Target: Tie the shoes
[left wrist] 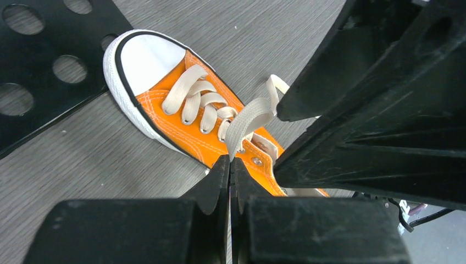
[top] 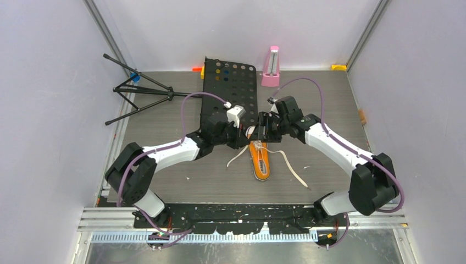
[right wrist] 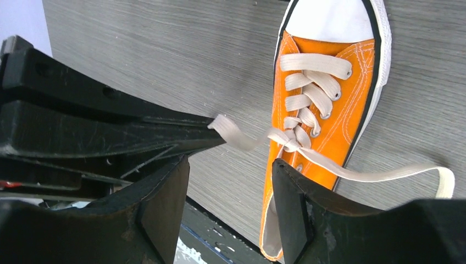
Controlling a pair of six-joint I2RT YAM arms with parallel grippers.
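Your sneaker (top: 260,160) lies on its sole in the middle of the table (top: 165,181), heel toward the near edge and white toe cap toward the far side. In the top view you can see only part of the toe, because both wrists sit over it.

Your left gripper (left wrist: 229,162) is clenched. Its two fingers are pressed together just above the tongue end of the sneaker, and the left lace (right wrist: 231,132) runs up from the top eyelets into the tips. The pinch itself is too tight to see inside, but the right wrist view shows the strand sagging and ending at those tips.

Your right gripper (right wrist: 229,161) is released, with its fingers well apart and nothing between them. It hangs over the sneaker's toe and laces, just beside the left tips. One of its fingers fills the right half of the left wrist view and hides the heel there.

The right lace (right wrist: 384,176) lies slack, trailing right and near across the table. The two strands cross above the top eyelets, though you cannot tell whether that is a real knot. Another strand lies left of the sneaker, and its link to the pinched one is hidden under the grippers.

Far back lie a perforated black plate (top: 236,88), a tripod with spread legs and a pink metronome (top: 270,69).
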